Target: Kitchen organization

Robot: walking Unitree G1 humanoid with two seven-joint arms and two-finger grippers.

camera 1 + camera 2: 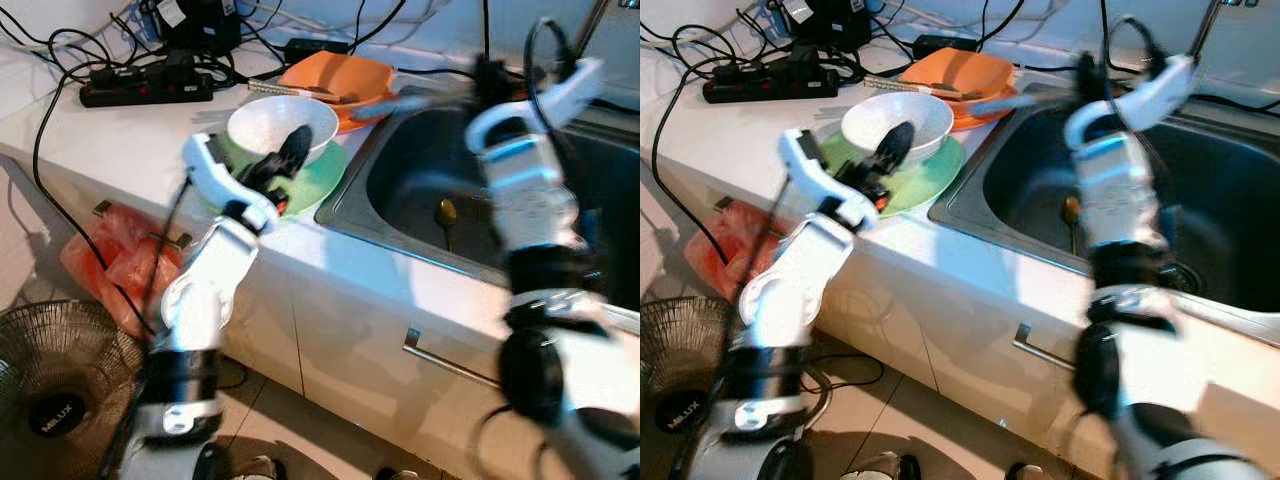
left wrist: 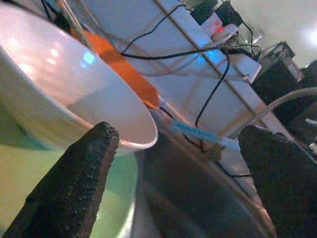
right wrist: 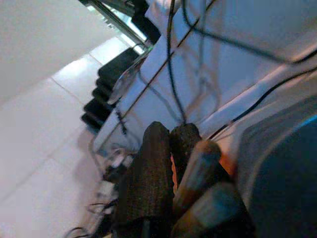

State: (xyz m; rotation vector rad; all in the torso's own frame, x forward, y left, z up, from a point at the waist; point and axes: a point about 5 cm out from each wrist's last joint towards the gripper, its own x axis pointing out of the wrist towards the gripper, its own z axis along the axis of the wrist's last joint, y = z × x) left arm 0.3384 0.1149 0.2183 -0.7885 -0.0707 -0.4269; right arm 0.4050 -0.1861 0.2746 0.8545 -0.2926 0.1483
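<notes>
A black power strip (image 1: 145, 92) lies on the white counter (image 1: 110, 140) among tangled black cables (image 1: 60, 45). Below the counter's left end, a red plastic bag (image 1: 115, 265) hangs against the cabinet, and a black floor fan (image 1: 55, 385) stands on the tiled floor. A metal handle (image 1: 445, 362) runs across the cabinet front (image 1: 350, 340) beneath the sink.

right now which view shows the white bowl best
The left eye view: the whole white bowl sits on the green plate, with the left gripper at its rim. The right eye view shows much the same. The left wrist view catches its side and rim close up.
</notes>
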